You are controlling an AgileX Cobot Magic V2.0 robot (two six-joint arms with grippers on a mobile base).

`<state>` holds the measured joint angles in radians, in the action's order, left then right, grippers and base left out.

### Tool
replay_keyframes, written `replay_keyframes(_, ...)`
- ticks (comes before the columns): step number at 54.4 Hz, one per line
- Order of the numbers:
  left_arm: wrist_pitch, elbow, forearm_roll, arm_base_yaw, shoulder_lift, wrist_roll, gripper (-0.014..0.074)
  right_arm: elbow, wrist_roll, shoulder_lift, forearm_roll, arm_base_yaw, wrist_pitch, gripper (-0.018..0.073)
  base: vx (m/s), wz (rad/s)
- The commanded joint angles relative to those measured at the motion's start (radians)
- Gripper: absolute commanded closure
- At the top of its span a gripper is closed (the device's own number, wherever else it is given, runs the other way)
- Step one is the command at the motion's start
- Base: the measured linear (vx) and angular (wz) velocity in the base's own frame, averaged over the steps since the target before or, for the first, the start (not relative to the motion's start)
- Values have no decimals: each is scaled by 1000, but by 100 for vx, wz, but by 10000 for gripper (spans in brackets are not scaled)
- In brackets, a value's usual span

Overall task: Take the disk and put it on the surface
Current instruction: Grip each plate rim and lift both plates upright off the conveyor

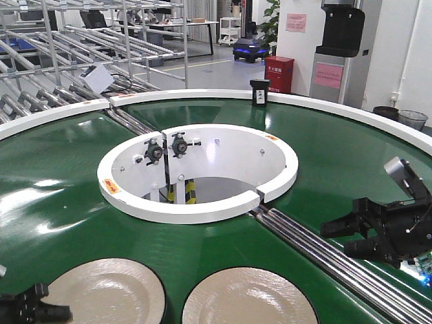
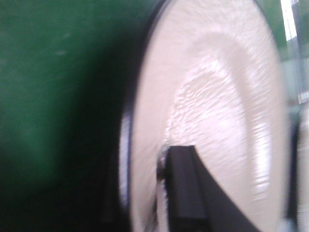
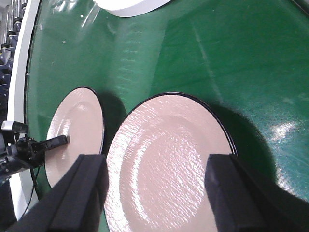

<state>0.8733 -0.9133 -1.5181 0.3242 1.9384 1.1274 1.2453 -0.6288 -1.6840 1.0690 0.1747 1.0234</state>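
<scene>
Two pale disks lie flat side by side on the green conveyor belt point(image 1: 324, 155), neither lifted. The left disk point(image 1: 104, 293) sits just to the right of the left end effector point(image 1: 61, 312), whose tip reaches its near rim. In the blurred left wrist view, one dark finger point(image 2: 183, 183) lies over the disk's face. That end effector is nearly closed, and it pinches the rim. The right end effector point(image 1: 337, 239) hangs wide open and empty above the belt. The right disk point(image 1: 246, 297) is off to its left and lower, near but apart, and in the right wrist view its spread fingers frame the disk's width. A round disk has no long axis, so the approach turns on reaching an edge. By my reading the left arm already has a grasp.
</scene>
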Motion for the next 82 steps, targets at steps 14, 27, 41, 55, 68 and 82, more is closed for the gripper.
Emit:
replay_keyframes(14, 303, -77, -141, 42, -106, -7, 603, 32, -4, 40, -43, 7, 6, 77, 0, 0)
replay_keyframes(27, 304, -172, -236, 82, -297, -136, 597, 32, 14, -87, -116, -11, -37, 77, 0, 0)
replay_keyframes(41, 302, -194, -238, 82, -320, -174, 597, 32, -36, -240, -34, -124, -65, 81, 0, 0)
replay_keyframes(55, 292, -194, -239, 82, -320, -180, 597, 32, -84, -309, 51, -210, -70, 176, 0, 0)
replay_keyframes(68, 301, -194, -224, 82, -320, -207, 597, 34, -94, -282, 143, -199, -40, 575, 0, 0)
replay_keyframes(82, 361, -191, -159, 79, -333, -263, 597, 34, -48, -80, 217, -93, 15, 568, 0, 0)
